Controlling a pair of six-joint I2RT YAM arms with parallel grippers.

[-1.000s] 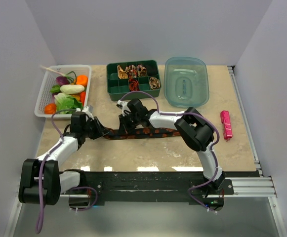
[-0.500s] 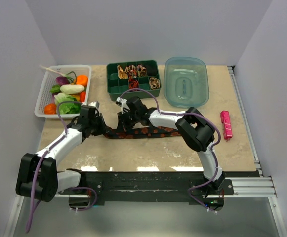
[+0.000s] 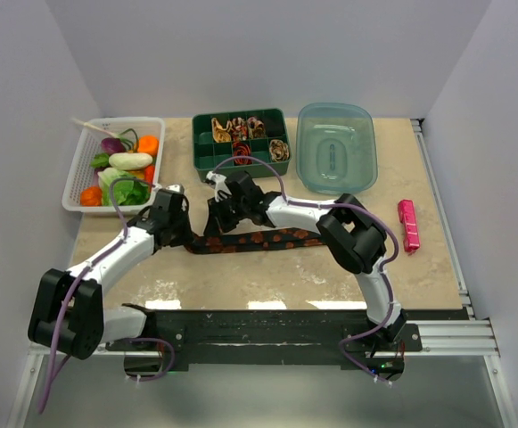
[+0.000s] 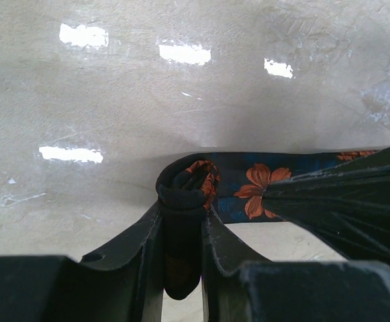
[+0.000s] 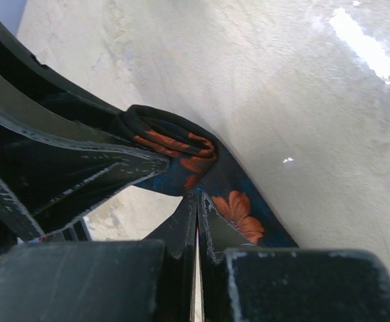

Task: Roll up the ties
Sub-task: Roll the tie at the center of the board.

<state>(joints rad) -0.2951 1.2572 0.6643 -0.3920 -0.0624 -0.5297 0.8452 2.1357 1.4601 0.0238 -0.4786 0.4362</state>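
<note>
A long black tie with orange-red flowers [image 3: 263,239] lies across the table's middle. Its left end is wound into a small coil [image 4: 184,188]. My left gripper [image 3: 190,235] is shut on that coil, which stands between its fingers [image 4: 148,235]. My right gripper [image 3: 212,228] is shut, its fingertips [image 5: 198,201] pressed on the flat tie just beside the coil [image 5: 168,142]. Several rolled ties in tan, red and dark [image 3: 241,134] sit in the green divided box [image 3: 203,156].
A white basket of toy vegetables [image 3: 116,165] stands at the back left. A clear blue tub [image 3: 336,147] sits right of the green box. A small pink bar [image 3: 407,225] lies at the right.
My left gripper has hardly moved from its place and still holds the coil, and the tie's left end looks about the same. My right gripper has shifted slightly left.
</note>
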